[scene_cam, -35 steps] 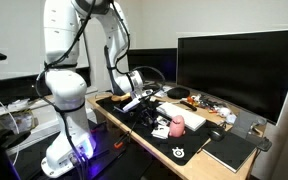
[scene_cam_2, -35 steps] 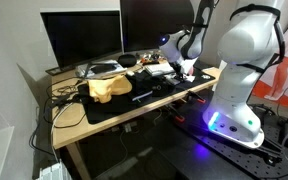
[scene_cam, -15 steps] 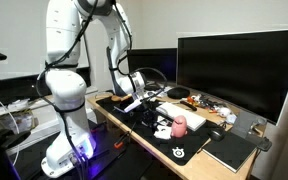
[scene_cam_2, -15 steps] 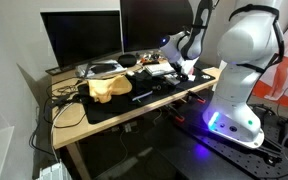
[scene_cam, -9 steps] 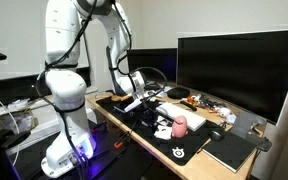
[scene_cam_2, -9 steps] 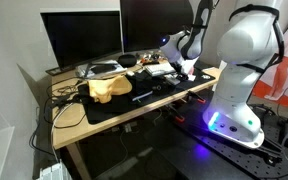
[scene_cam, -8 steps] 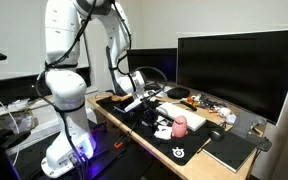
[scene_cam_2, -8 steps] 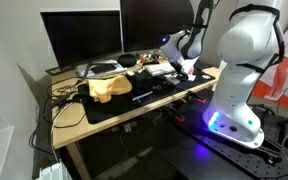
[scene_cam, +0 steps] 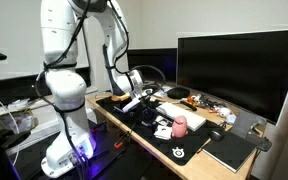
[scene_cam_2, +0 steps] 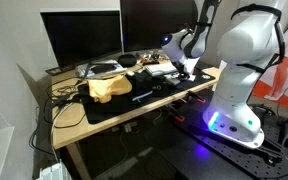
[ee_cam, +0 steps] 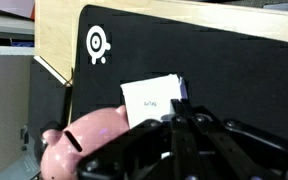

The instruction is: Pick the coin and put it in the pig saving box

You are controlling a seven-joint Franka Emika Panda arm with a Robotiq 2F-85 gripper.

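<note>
Over the black mat (ee_cam: pixel 224 60) on the surface (ee_cam: pixel 56 35), our tool (ee_cam: pixel 178 110) shows its jaws pressed together at the edge of a white card (ee_cam: pixel 149 95); we cannot make out a coin between them. The pig saving box (ee_cam: pixel 84 142) stands just beside, slot up. We judge the pick is in hand; next calls for a lift and a short carry to line up over that slot.
</note>
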